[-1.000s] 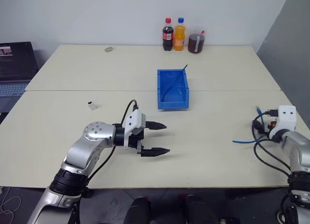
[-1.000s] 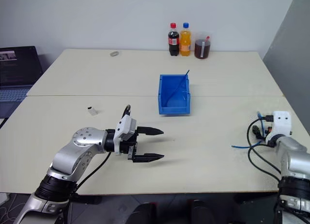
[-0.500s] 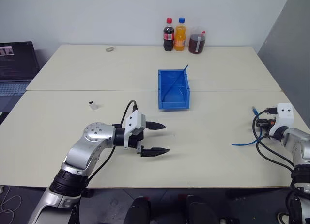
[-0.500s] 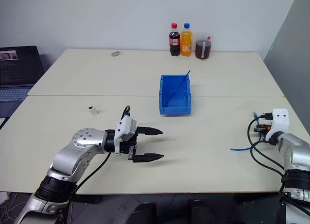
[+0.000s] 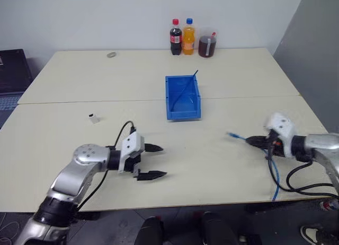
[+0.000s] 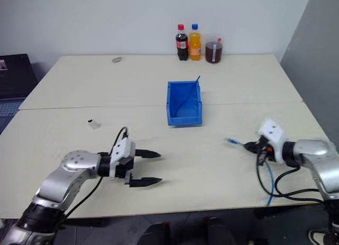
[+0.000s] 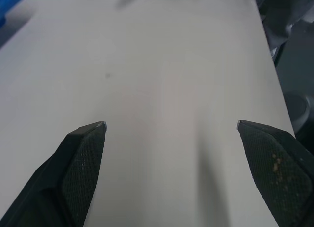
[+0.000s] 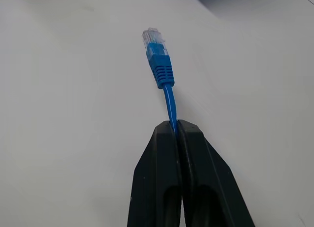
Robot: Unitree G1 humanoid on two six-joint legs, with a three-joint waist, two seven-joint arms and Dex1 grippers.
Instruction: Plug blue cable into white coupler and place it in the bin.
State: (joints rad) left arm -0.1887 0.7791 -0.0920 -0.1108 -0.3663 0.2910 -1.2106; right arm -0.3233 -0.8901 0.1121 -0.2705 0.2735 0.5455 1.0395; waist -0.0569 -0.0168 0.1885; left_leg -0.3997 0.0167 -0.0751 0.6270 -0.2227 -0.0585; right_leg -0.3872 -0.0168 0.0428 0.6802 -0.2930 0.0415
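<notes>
A wide cream table fills the scene, seen from above the robot's two arms. Near its middle stands the bin, bright blue and rectangular, with its lowered lip facing the robot. Two drink bottles and a jug of dark drink line the far edge.

On the left, the left gripper hovers low over bare tabletop with its two black fingers spread wide and nothing between them. On the right, the right gripper is pinched tight on the blue cable, just behind its plug. The clear plug juts forward past the fingertips, pointing across the table towards the left, and the rest of the cable trails back off the table's near edge.

The white coupler, a tiny block, sits alone well to the left, beyond the left gripper and far from the plug.

The step in hand looks like bringing plug and coupler together. To do it well, the empty left gripper should probably grasp the coupler by its sides, leaving the socket face clear, and hold it steady while the plug is lined up square and pushed straight in
</notes>
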